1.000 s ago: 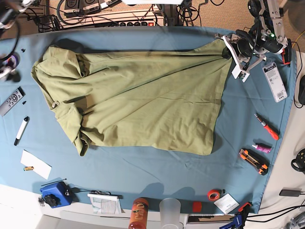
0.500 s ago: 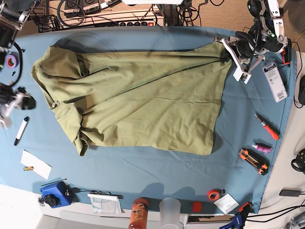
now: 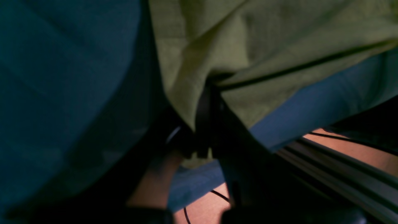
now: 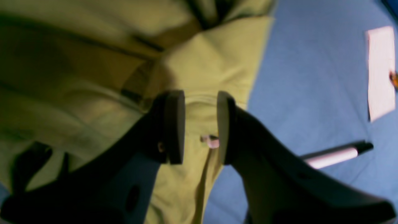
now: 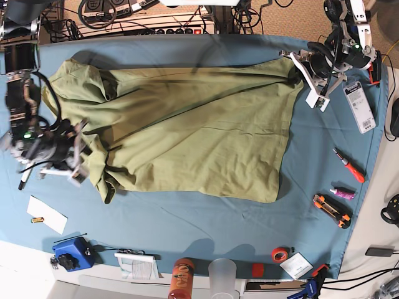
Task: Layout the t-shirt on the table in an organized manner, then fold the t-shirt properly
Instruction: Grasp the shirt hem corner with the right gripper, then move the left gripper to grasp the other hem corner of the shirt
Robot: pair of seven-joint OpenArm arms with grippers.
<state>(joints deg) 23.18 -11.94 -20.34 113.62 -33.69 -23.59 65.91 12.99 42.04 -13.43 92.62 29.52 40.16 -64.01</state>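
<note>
Olive cloth of the t-shirt [image 5: 187, 131] is spread over the middle of the surface [image 5: 206, 218], which is covered with teal-blue fabric. The shirt is wrinkled, and it is bunched along its left edge in the base view, where a sleeve is folded on itself.

The left gripper [image 5: 298, 67] is seen at the upper right corner of the shirt in the base view. Its jaws are closed on a corner of the t-shirt [image 3: 264, 62]; in the left wrist view the cloth is pinched between the dark jaws and is pulled into tight folds toward them. The surface edge and some cables are seen behind, but this view is dark and blurred.

The right gripper [image 4: 200, 124] is placed over the bunched left edge of the shirt. Its jaws are held apart, with the olive cloth [image 4: 93, 77] seen between and under them; whether the pads touch the cloth cannot be told. A small pale tag is seen on the seam between the jaws.

A marker [image 4: 335, 153] is lying on the blue fabric just beside the right gripper, and a white paper [image 4: 381, 71] lies further off. An orange screwdriver [image 5: 349, 165] is lying near the right border of the base view, well apart from the shirt.
</note>
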